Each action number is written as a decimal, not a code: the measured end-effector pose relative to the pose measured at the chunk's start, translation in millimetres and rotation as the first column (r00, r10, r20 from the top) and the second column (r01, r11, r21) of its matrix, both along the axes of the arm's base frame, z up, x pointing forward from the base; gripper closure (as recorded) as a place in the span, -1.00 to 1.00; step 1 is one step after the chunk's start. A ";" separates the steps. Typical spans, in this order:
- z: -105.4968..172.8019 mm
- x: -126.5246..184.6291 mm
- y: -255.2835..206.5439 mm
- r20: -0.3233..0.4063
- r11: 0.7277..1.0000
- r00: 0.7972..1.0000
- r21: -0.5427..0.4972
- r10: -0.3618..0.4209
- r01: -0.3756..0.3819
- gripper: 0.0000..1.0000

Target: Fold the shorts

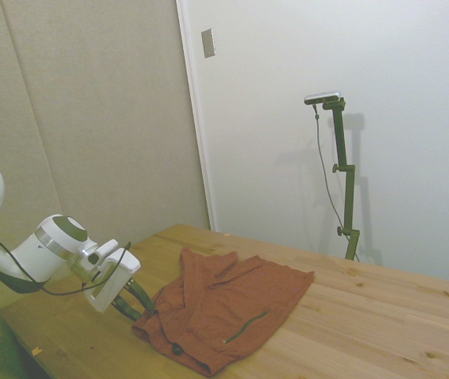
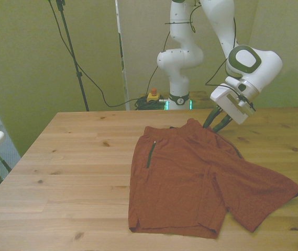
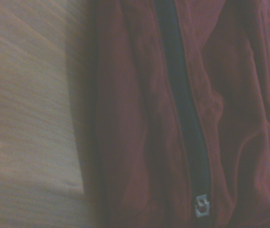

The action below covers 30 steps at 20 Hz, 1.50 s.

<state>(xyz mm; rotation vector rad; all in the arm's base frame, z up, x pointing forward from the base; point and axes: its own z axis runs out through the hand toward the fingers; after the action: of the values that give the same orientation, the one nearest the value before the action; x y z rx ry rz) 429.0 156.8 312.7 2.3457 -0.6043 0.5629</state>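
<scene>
STEP: white arm's gripper (image 2: 215, 122) is reaching the waistband edge of the soft rust-red fabric shorts (image 2: 196, 175), lying spread flat on the wooden worktop (image 2: 59, 162) | FINGERS: dark, slightly spread, tips at the cloth | NEXT: looks like pinching, lifting, carrying across | AROUND: dark zipper (image 3: 184, 109) beside grasp; nothing blocking.

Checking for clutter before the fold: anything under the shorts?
Only the table shows around the shorts, which lie flat on it. Anything beneath is hidden by the fabric. The gripper sits at their waistband edge.
</scene>
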 end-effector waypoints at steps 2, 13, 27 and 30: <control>-0.5 0.1 0.2 -0.001 1.000 1.000 0.001 0.001 -0.001 1.00; 2.9 3.0 2.9 0.012 1.000 1.000 0.021 0.008 -0.008 1.00; 69.0 6.0 16.0 0.111 0.981 0.993 0.190 -0.048 0.026 1.00; 100.1 14.8 3.7 0.124 0.961 0.988 0.272 -0.091 0.054 1.00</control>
<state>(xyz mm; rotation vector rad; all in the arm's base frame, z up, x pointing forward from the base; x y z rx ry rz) 443.8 160.4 412.9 2.5379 -0.8736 0.6456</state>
